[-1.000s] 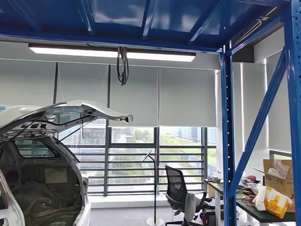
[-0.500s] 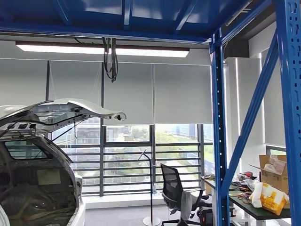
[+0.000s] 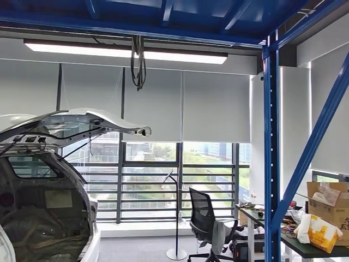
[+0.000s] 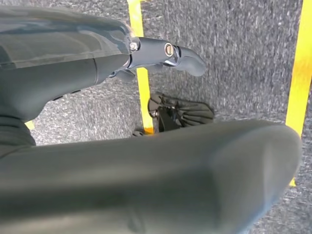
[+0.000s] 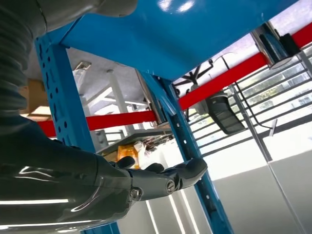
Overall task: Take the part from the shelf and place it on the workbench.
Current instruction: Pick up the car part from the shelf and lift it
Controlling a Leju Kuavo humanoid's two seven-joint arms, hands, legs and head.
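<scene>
Blue shelf point(image 3: 272, 164) frame seen at right in head view; part not identified, location could not be told. Left hand point(image 4: 162, 53) hung over grey floor point(image 4: 239, 58), nothing held, fingers apart. Right hand point(image 5: 162, 178) raised beside shelf upright, fingers loosely extended, nothing held. Step judged: approach to shelf, before pick. Next move judged to call for locating part, then reaching in.

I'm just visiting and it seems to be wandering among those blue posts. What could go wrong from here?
The right hand is raised close to a blue post, so an arm swing could hit it. The head view looks up at blinds and a car, past the blue shelf frame, so it may misjudge where it is walking. Both hands seem to hold nothing; the pick is not yet done.
</scene>
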